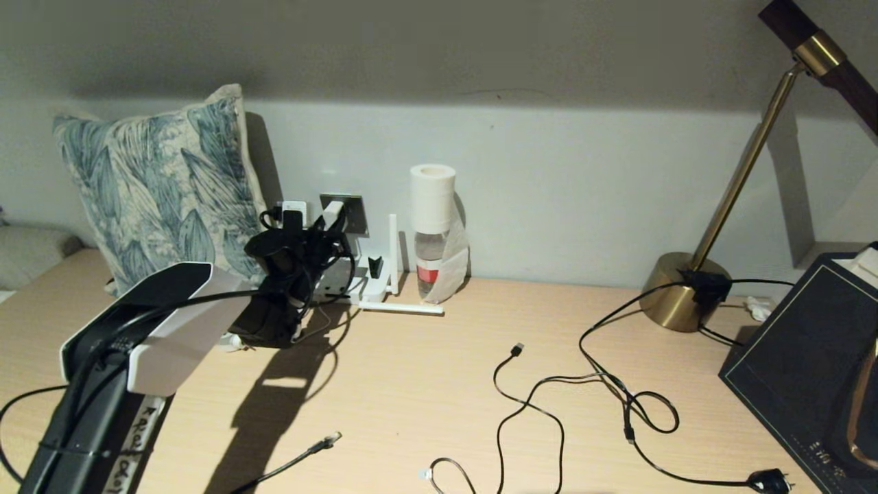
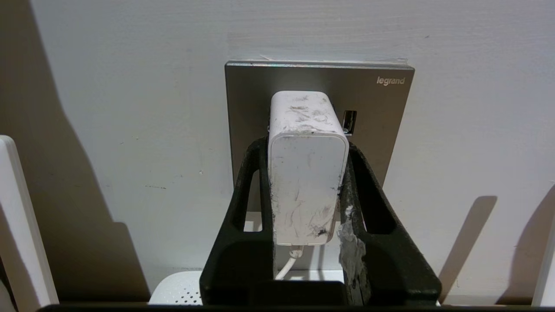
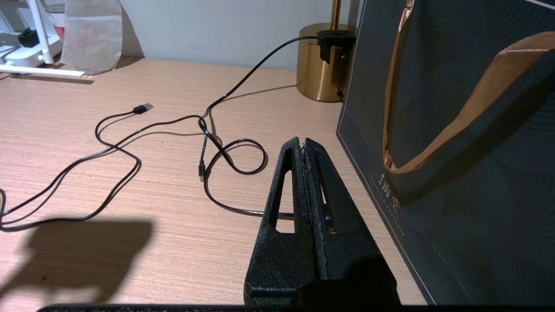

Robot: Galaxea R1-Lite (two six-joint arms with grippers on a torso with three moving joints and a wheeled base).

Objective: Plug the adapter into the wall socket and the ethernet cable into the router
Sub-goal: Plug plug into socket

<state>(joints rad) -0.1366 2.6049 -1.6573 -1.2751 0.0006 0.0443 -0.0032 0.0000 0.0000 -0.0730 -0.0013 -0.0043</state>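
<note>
My left gripper (image 2: 305, 147) is shut on the adapter (image 2: 308, 173), a scuffed white block with a thin white cord hanging from its near end. It holds the adapter straight against the brushed-grey wall socket (image 2: 251, 99); the pins and holes are hidden behind the block. In the head view the left gripper (image 1: 322, 230) is at the wall socket (image 1: 355, 209), above the white router (image 1: 374, 287). The ethernet cable (image 1: 302, 458) lies loose on the table's front, clear connector up. My right gripper (image 3: 302, 144) is shut and empty, low over the table beside a dark bag.
A leaf-print pillow (image 1: 158, 185) leans on the wall left of the socket. A bottle topped by a white roll (image 1: 432, 233) stands right of the router. A brass lamp (image 1: 679, 288), a dark paper bag (image 1: 809, 357) and loose black cables (image 1: 617, 398) fill the right side.
</note>
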